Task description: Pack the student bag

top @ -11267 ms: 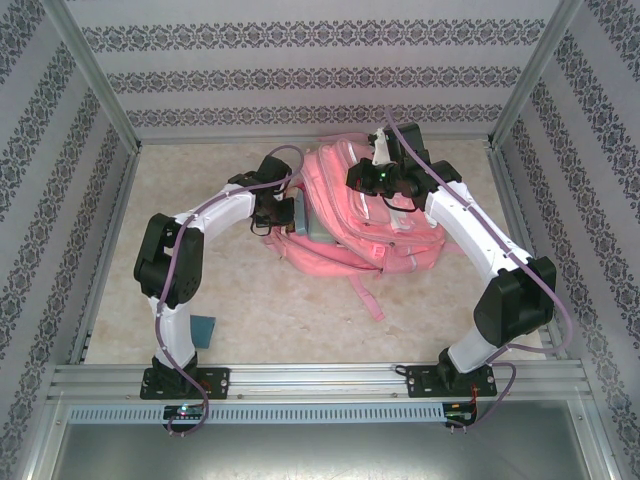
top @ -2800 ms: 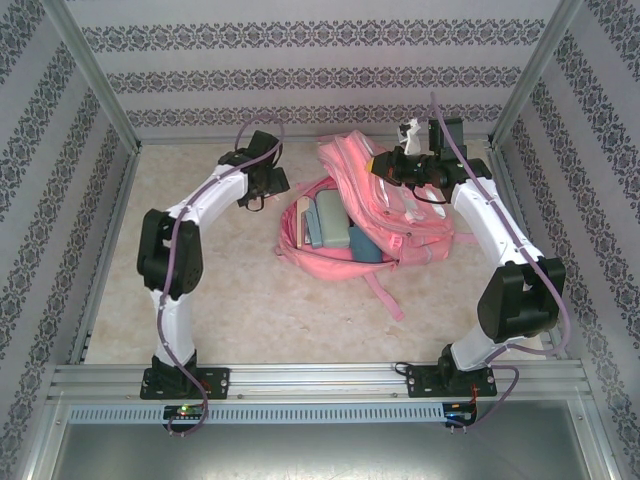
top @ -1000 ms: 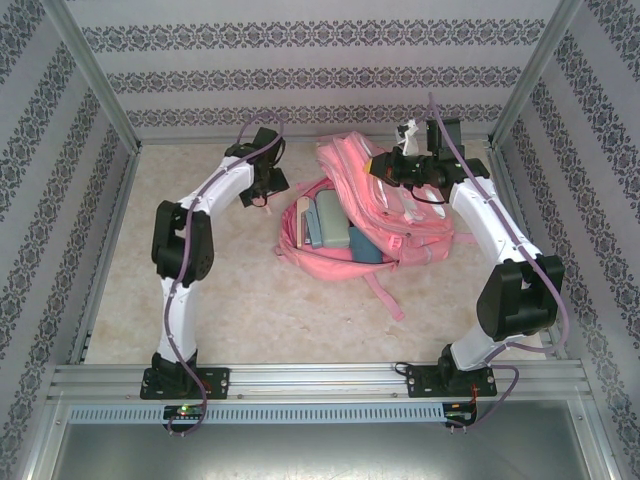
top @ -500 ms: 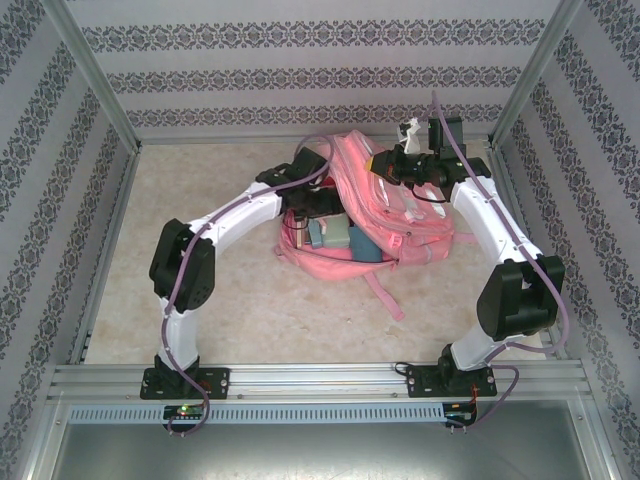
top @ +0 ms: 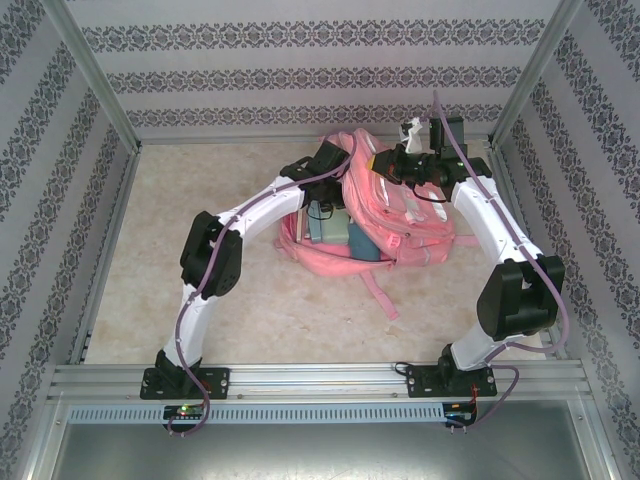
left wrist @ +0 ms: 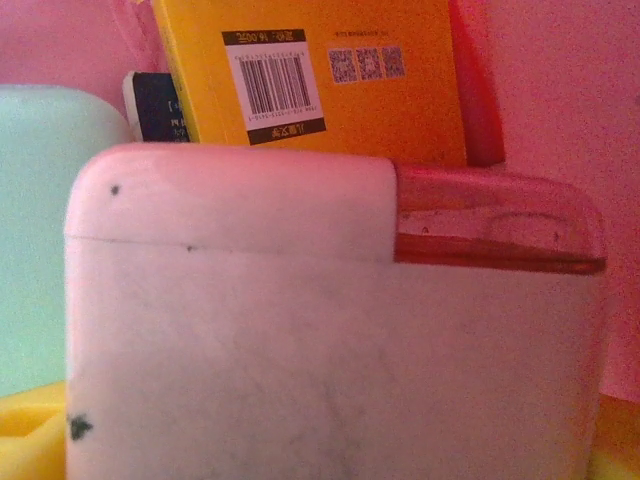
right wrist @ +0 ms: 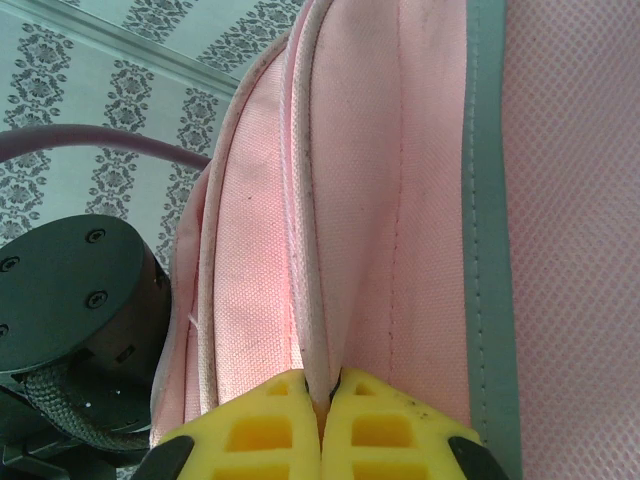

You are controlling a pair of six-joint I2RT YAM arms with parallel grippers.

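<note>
So the big pink fabric backpack (top: 405, 225) is lying at the far edge of the table (top: 180, 230), a bit right of the middle, with its mouth gaping toward the left edge. The right jaws are fully pinched together on a fold of the pink rim by the grey stripe (right wrist: 485, 200), holding the opening up.

The left jaws are down inside the mouth, right over a white hard box with a see-through pink lid (left wrist: 330, 330). A yellow book with a barcode (left wrist: 330, 90) stands behind it. The yellow pads (left wrist: 30, 440) sit wide at either side of the box, but honestly I can't tell if they're squeezing it or clear of it.

My take: that bag is floppy, so the mouth probably sags shut if the rim is dropped. The stitched rim or the straps look like the best place to grab, since plain fabric just bunches up.
</note>
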